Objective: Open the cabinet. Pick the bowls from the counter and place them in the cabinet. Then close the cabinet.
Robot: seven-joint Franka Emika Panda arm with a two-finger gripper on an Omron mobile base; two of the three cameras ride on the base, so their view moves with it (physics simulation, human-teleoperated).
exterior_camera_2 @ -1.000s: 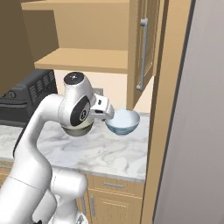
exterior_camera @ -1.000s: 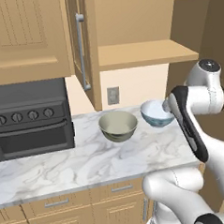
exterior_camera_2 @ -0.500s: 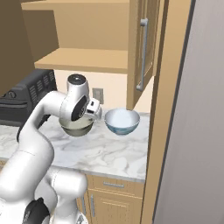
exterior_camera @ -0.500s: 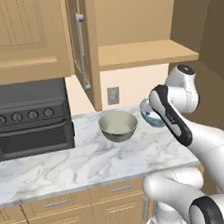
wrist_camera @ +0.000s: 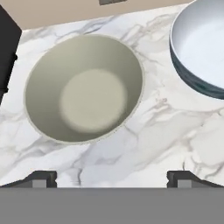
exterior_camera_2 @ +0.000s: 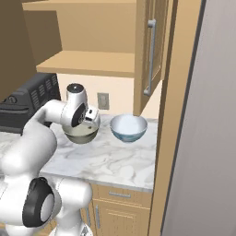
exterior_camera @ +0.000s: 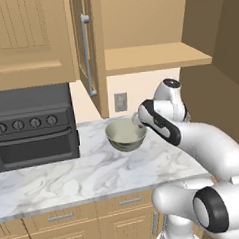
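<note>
Arm bent above olive bowl (wrist_camera: 84, 89) (jaws wide).

Lighting is even and moderately bright in all views, with no visible source. Soft shadow sits inside the cabinet (exterior_camera: 151, 24) recess and under its shelf. No glare. Rendering is slightly soft, without motion blur or edge distortion.

You've got 2 bowls on the counter (exterior_camera_2: 124, 156): 1 olive-grey bowl (wrist_camera: 83, 89) w/ cream inside, 1 white-and-blue bowl (exterior_camera_2: 128, 128). 1 wall cabinet (exterior_camera: 153, 57) w/ 2 doors, both swung open, 1 long bar handle on each, 1 inner shelf. 1 black oven (exterior_camera: 34, 124), 4 knobs across its front. 1 wall outlet (exterior_camera: 121, 102). 1 gripper (wrist_camera: 112, 177), 2 fingertips.
</note>
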